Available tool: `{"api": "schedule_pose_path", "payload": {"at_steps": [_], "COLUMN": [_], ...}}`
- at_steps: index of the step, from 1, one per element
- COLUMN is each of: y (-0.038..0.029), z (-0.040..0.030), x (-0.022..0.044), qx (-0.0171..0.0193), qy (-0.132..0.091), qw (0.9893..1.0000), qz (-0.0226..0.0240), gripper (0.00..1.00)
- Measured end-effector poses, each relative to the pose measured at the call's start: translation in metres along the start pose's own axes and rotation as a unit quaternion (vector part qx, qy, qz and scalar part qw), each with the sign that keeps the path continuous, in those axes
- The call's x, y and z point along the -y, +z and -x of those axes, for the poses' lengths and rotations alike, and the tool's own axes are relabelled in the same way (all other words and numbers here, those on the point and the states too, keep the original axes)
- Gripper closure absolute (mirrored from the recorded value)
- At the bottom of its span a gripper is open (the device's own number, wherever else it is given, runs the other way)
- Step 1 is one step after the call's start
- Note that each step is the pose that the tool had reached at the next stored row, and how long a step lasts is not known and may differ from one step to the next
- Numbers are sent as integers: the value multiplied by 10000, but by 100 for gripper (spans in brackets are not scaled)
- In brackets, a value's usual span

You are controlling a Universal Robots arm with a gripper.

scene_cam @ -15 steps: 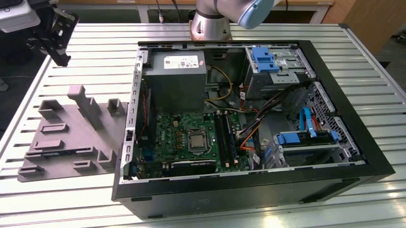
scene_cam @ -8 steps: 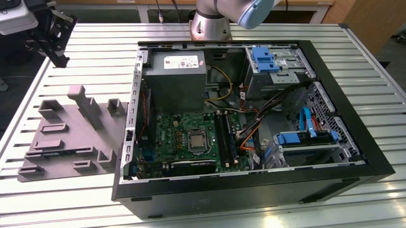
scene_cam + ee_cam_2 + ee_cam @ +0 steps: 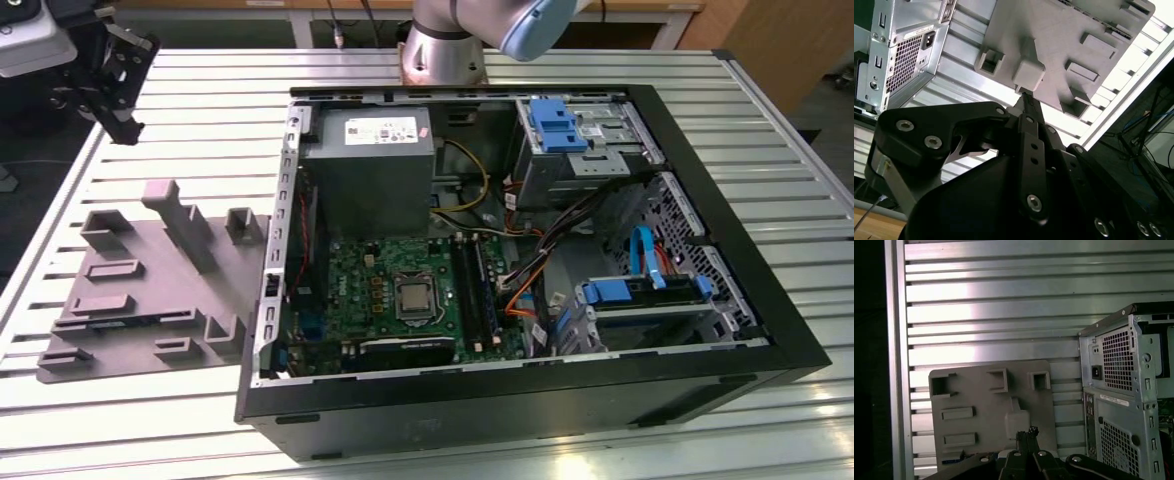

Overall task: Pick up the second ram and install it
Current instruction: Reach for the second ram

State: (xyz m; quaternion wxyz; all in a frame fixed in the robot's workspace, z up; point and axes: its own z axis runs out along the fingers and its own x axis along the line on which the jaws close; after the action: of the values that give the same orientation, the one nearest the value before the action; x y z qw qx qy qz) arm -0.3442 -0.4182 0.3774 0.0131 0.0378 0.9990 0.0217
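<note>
1. Exterior view: I see an open computer case (image 3: 534, 400) lying on its side on a slatted metal table (image 3: 200, 90). A grey holder tray (image 3: 147, 290) sits just beside it on the exterior view's left.
2. My gripper (image 3: 120, 112) hangs above the table corner beyond the tray, well apart from the case.
3. In both wrist views the black fingers (image 3: 1023, 447) are pressed together at their tips. There is no gap between them and they hold nothing.
4. The same views look past the fingertips onto the tray, with its grey upright blocks and shallow pockets. The case's perforated rear panel (image 3: 1116, 360) stands near the tray.
5. Inside the case, the exterior view shows the green motherboard (image 3: 380, 265) with its processor socket (image 3: 416, 297) near the middle.
6. Just to the exterior view's right of that socket, two long, narrow dark strips (image 3: 475, 285) run side by side in the memory slots.
7. As for the second ram — I cannot tell which of those strips it is, nor a seated stick from a bare slot.
</note>
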Motion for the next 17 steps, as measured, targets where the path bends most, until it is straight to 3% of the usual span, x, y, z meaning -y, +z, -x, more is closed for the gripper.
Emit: {"api": "schedule_pose_path", "payload": {"at_steps": [17], "y": [19], "z": [-83], "x": [31], "qx": [0], "qy": [0], "qw": [10000], "qz": [0], "gripper": [89]}}
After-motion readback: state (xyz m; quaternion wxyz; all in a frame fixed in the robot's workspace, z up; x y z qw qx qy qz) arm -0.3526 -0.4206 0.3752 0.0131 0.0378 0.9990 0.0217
